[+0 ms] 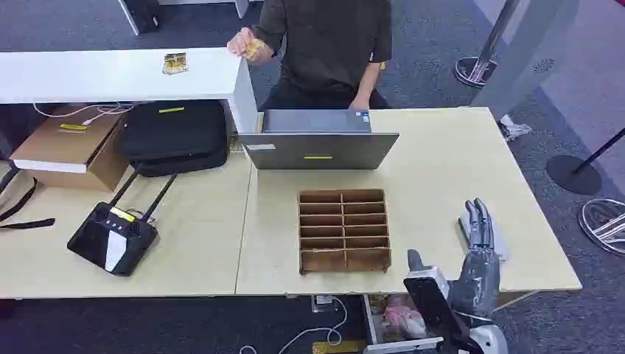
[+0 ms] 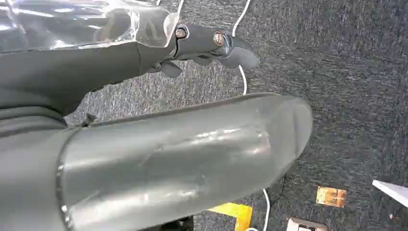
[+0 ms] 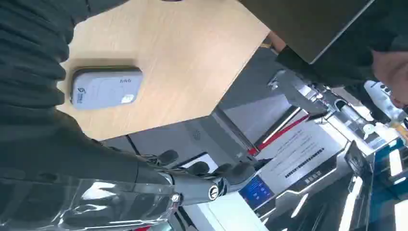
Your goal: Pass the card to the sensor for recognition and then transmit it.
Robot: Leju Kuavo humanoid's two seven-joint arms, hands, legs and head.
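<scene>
A grey card sensor [image 1: 503,245] lies flat near the table's right front edge; the right wrist view shows its rounded pale face [image 3: 106,87]. My right hand [image 1: 480,247] hovers over it, fingers [image 3: 207,179] stretched out and holding nothing. One gold card [image 1: 175,63] lies on the white counter at the back left. A person behind the laptop holds another gold item [image 1: 253,49] by the counter's end. My left hand [image 2: 211,45] hangs over the carpet with nothing in it, fingers loosely apart.
A wooden compartment rack [image 1: 344,230] stands mid-table in front of an open laptop [image 1: 318,140]. A black antenna device [image 1: 112,240], a black bag [image 1: 175,136] and a cardboard box [image 1: 70,144] take up the left side. An orange tag [image 2: 331,196] lies on the floor.
</scene>
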